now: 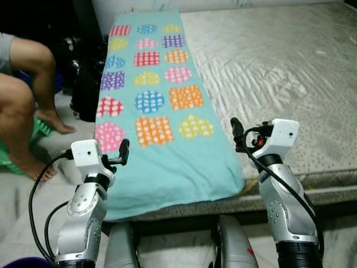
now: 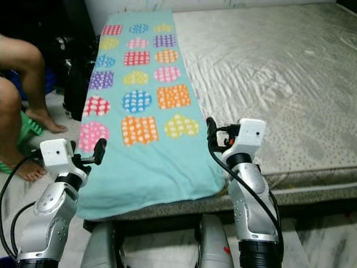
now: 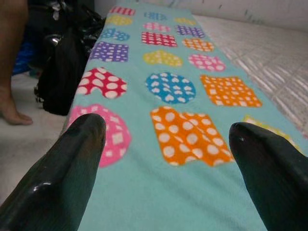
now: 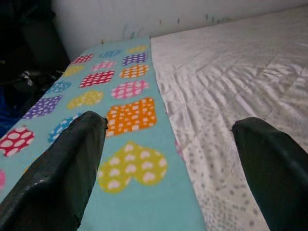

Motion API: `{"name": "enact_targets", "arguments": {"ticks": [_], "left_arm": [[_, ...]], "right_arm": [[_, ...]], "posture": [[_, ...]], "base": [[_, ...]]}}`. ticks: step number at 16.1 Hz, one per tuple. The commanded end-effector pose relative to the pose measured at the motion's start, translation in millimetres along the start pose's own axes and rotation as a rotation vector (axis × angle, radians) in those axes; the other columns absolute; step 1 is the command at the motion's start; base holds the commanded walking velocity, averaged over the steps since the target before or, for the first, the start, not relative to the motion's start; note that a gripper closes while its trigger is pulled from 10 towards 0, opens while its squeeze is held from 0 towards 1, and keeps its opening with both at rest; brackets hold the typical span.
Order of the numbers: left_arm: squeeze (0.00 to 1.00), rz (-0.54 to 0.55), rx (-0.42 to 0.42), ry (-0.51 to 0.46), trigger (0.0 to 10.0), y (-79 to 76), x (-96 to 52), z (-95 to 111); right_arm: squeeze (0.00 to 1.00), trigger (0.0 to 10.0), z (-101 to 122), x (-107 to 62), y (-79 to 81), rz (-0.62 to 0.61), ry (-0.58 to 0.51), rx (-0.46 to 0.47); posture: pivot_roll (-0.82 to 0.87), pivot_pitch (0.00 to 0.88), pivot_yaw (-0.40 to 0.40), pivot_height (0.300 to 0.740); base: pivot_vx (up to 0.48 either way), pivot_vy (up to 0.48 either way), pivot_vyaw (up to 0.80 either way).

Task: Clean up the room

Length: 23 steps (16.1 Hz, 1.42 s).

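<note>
Bed: grey quilted mattress (image 1: 279, 72) spreads out ahead of me, its near edge below both of my arms.
Blanket: a teal blanket (image 1: 167, 162) printed with dotted hearts and squares lies flat in a long strip along the left side of the mattress, and its near end hangs over the bed's edge between my two arms.
Left gripper: my left gripper (image 3: 166, 159) hovers over the near left corner of the blanket; I see both black fingers (image 3: 62, 178) spread wide with pink and orange patches showing between them, and nothing held.
Right gripper: my right gripper (image 4: 168, 159) is raised at the blanket's near right edge, about where the teal cloth meets bare mattress; its fingers (image 4: 57, 178) are also spread apart and empty, with a yellow heart showing between them.
Floor on the left: a black bag (image 1: 86, 84) sits against the side of the bed, touching or just beside the blanket's long edge.
Person: someone sits further left, bare legs (image 1: 25, 95) bent and feet on the pale floor, one foot beside something green (image 1: 36, 131) that I cannot make out.
Background: a white wall (image 4: 144, 17) stands at the far end of the bed.
</note>
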<state>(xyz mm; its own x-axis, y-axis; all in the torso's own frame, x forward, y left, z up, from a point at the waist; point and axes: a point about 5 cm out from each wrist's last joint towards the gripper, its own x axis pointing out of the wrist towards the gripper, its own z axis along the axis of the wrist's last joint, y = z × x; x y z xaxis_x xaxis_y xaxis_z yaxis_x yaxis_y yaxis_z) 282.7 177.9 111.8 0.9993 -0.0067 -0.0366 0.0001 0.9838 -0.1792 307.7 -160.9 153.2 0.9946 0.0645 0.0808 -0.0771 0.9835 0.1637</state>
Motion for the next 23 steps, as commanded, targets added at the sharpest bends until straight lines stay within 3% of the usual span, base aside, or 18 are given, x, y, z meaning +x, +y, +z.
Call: {"name": "enact_targets", "arguments": {"ticks": [1, 9, 17, 21, 23], "left_arm": [[0.00, 0.011, 0.013, 0.002, 10.0, 4.1, 1.0, -0.4], [0.00, 0.028, 0.026, 0.022, 10.0, 9.3, 14.2, -6.5], [0.00, 0.048, 0.123, 0.077, 10.0, 22.1, 26.2, -23.2], [0.00, 0.027, 0.113, 0.111, 10.0, 24.8, 27.7, -33.7], [0.00, 0.012, 0.117, 0.126, 10.0, 28.2, 28.4, -37.1]], "right_arm": [[0.00, 10.0, 3.3, 3.4, 2.5, 0.014, -0.021, 0.004], [0.00, 10.0, 3.7, 16.6, -1.0, 0.012, -0.051, -0.013], [0.00, 10.0, -10.6, 22.5, -0.8, 0.056, -0.025, -0.078], [0.00, 10.0, -34.9, 21.2, 10.9, 0.107, 0.075, -0.101], [0.00, 10.0, -45.3, 21.7, 23.1, 0.206, 0.117, -0.155]], "posture": [[-0.06, 0.017, 0.054, 0.646], [-0.07, 0.000, 0.065, 0.740], [-0.07, 0.000, 0.073, 0.740], [-0.08, 0.000, 0.079, 0.740], [-0.07, 0.000, 0.092, 0.740]], "base": [[0.000, 0.000, 0.00], [0.000, 0.000, 0.00], [0.000, 0.000, 0.00], [0.000, 0.000, 0.00], [0.000, 0.000, 0.00]]}}
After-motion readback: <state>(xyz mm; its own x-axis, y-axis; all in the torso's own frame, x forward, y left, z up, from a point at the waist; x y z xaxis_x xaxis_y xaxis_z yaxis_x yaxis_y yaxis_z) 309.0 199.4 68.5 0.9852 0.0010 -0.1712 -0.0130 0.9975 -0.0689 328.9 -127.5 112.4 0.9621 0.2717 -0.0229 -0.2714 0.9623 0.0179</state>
